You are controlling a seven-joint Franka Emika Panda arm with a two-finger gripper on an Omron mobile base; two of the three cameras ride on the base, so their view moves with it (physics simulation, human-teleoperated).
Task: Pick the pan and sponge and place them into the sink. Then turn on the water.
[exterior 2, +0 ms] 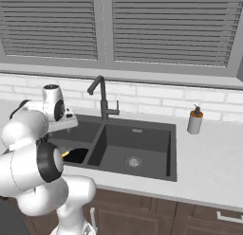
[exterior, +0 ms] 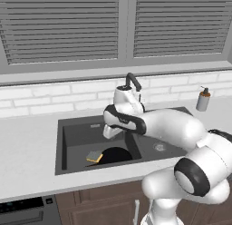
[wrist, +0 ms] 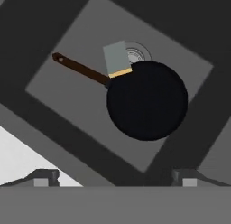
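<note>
The black pan (wrist: 147, 100) lies flat in the left basin of the dark grey sink (exterior: 59, 147), its brown handle (wrist: 79, 68) pointing away from the drain. The sponge (wrist: 116, 58) lies grey-green side up against the pan's rim where the handle joins, partly over the drain. From the left base view the sponge (exterior: 94, 156) is just left of the pan (exterior: 115, 154). My gripper (wrist: 117, 178) hangs above this basin, open, with nothing between its fingers. It sits near the basin's front right corner. The gooseneck faucet (exterior: 132, 80) rises behind my wrist.
The right basin with its round drain (exterior 2: 134, 161) lies beside the left one. A soap dispenser (exterior 2: 194, 121) stands on the counter to the right of the sink. A white tiled wall and shuttered windows close off the back. My arm's elbow spans the right basin.
</note>
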